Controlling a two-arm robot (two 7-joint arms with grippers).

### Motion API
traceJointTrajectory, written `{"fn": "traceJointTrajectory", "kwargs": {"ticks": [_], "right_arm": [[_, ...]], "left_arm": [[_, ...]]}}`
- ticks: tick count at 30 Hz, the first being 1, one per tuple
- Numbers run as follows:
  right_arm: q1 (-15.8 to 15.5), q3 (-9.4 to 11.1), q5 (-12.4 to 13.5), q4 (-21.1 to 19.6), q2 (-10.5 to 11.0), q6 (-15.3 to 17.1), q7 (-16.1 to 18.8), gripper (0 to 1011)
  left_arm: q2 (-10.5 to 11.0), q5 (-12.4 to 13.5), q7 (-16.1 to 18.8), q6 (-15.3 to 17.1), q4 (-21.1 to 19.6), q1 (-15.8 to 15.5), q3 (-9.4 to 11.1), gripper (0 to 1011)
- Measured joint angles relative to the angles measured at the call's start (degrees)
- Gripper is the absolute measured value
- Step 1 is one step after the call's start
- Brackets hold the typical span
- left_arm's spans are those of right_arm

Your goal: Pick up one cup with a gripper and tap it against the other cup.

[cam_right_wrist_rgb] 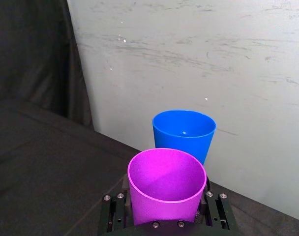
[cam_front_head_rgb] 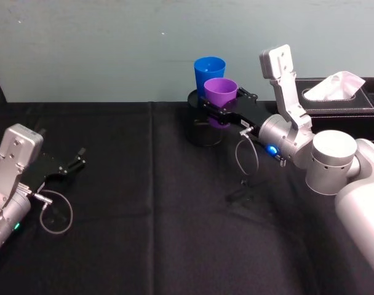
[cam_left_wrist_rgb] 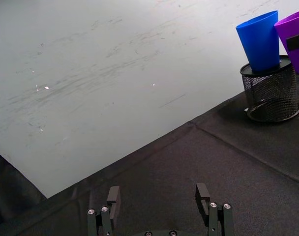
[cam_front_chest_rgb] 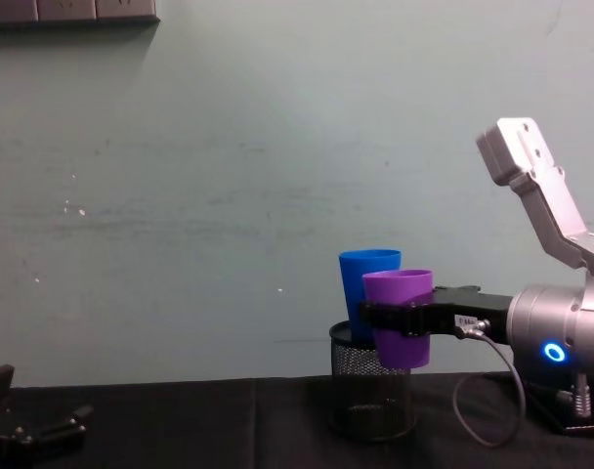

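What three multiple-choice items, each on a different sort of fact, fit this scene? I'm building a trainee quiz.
1. Where is the blue cup? A on the cloth; B on the mesh holder; C on a box.
2. How many cups? A two; B one; C three.
3. The right gripper is: A open; B shut on the blue cup; C shut on the purple cup.
1B, it stands on the holder; 2A, one blue, one purple; 3C, its jaws clamp that cup. The left gripper idles open, far left.

The upper right edge cuts the purple cup (cam_left_wrist_rgb: 294, 24), and the mesh holder (cam_left_wrist_rgb: 270, 93) supports the blue cup (cam_left_wrist_rgb: 260, 42).
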Motion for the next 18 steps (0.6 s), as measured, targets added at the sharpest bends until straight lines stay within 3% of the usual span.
{"fn": "traceJointTrajectory", "kwargs": {"ticks": [18], "right_arm": [[-0.07,-0.06,0.01,-0.08,0.07,0.04,-0.01,736]], "left_arm": [[0.00,0.00,0.00,0.00,0.00,0.00,0.00,1000]]}}
